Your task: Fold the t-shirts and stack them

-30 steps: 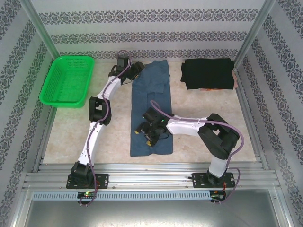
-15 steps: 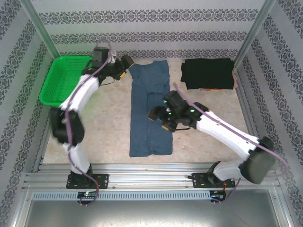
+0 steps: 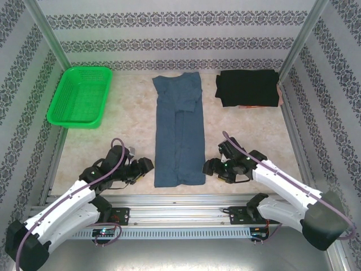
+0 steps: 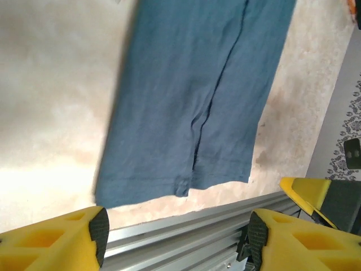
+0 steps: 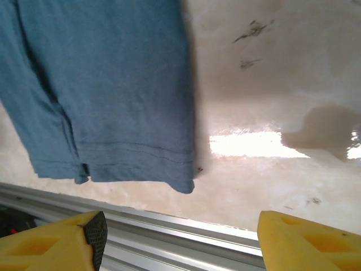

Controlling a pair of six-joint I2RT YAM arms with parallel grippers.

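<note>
We see from above the slate-blue t-shirt (image 3: 179, 132) folded in a long strip, a folded black t-shirt (image 3: 248, 87) right of its collar end. Left gripper (image 3: 145, 167) and right gripper (image 3: 211, 167) flank its near hem, not touching. Wrist views add detail: yellow jaws apart, holding nothing.

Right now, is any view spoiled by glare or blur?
Right wrist view: a bright glare patch on the table beside the slate-blue shirt, whose edge casts a soft shadow. Left wrist view: one long shirt edge is smeared, likely motion blur. Top external view: evenly lit and sharp.
</note>
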